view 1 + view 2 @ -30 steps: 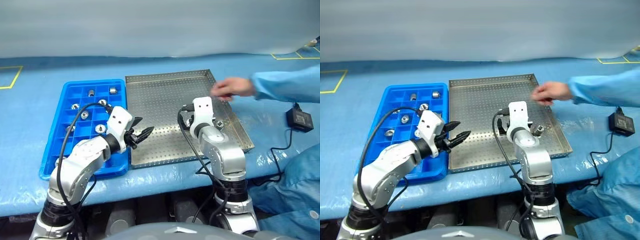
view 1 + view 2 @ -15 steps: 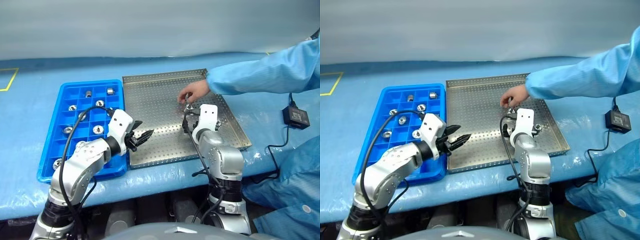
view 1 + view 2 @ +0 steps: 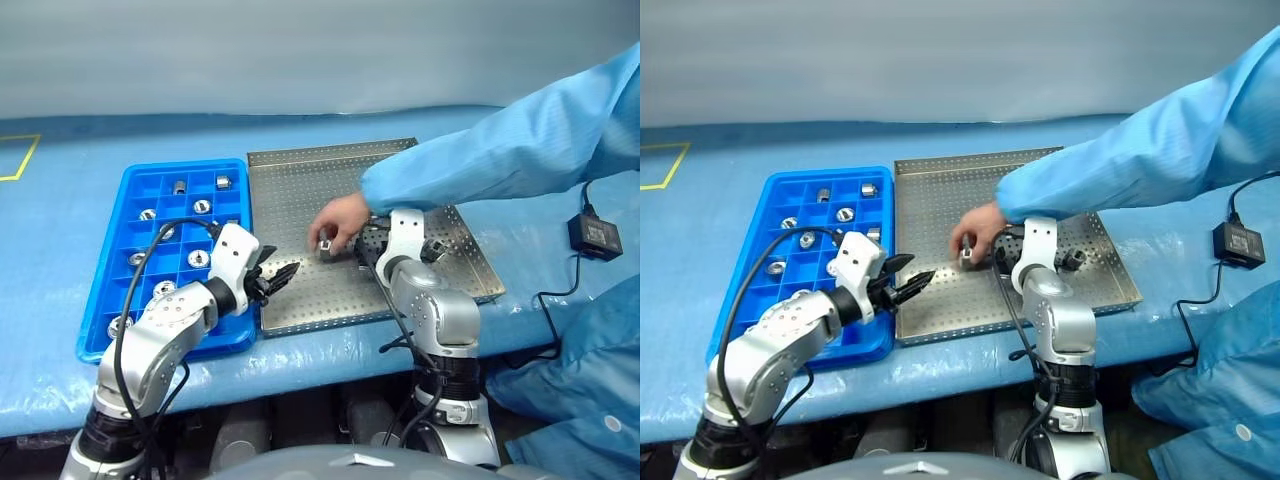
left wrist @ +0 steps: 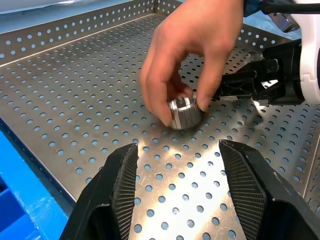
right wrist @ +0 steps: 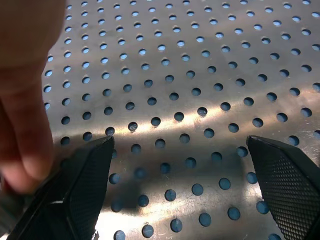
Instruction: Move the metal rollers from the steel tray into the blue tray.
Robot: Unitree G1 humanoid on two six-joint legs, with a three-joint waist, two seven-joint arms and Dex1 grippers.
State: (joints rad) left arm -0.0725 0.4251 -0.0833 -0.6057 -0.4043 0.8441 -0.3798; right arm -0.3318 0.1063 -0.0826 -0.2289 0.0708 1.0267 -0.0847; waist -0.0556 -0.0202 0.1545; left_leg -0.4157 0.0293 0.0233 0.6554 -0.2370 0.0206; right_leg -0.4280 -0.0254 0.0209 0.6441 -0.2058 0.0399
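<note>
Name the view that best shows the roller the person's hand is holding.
Left wrist view: the roller sits large between the person's fingers on the steel tray. Both eye views show it tiny; the right wrist view shows fingers, no roller.

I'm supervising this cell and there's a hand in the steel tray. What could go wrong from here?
The person's hand holds a metal roller on the steel tray, right ahead of the open left gripper; closing in could pinch fingers. The open right gripper sits beside that hand, so it risks bumping it. Another roller lies near the right arm and could be knocked.
</note>
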